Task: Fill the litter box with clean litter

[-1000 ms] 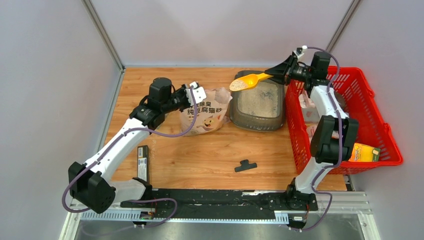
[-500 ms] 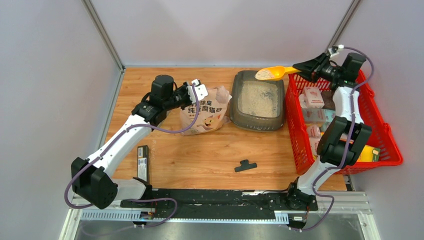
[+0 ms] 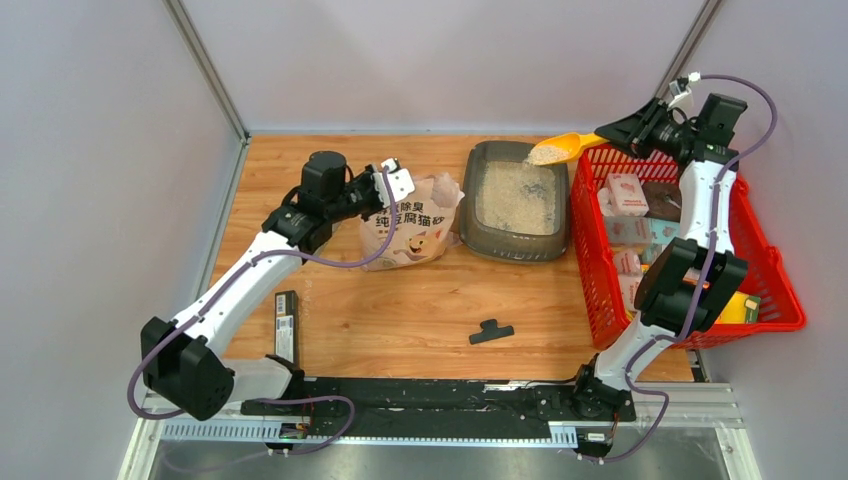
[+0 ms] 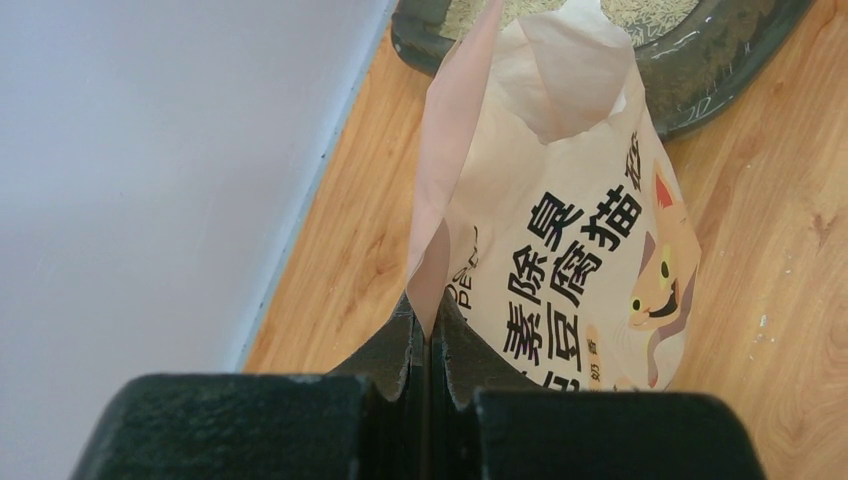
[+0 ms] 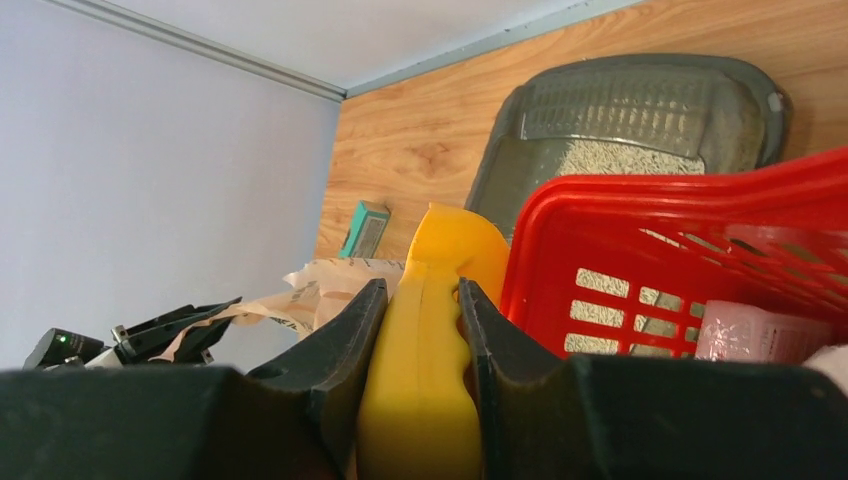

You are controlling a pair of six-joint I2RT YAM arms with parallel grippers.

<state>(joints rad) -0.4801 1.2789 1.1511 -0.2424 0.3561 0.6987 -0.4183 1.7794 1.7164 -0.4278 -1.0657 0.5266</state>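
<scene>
The dark grey litter box sits at the back middle of the table with pale clean litter covering its floor. My right gripper is shut on the handle of a yellow scoop, which holds litter above the box's far right corner. In the right wrist view the scoop is clamped between the fingers, with the litter box beyond. My left gripper is shut on the top edge of the pink-white litter bag, holding it upright left of the box. The bag and box rim show in the left wrist view.
A red mesh basket with several small packs stands right of the box, under my right arm. A black clip lies on the wood at front middle. A dark flat bar lies at front left. Walls close the left and back.
My right gripper has carried the loaded scoop rightward from over the box's left rim to above its far right corner. The left gripper and the bag have stayed almost still.
</scene>
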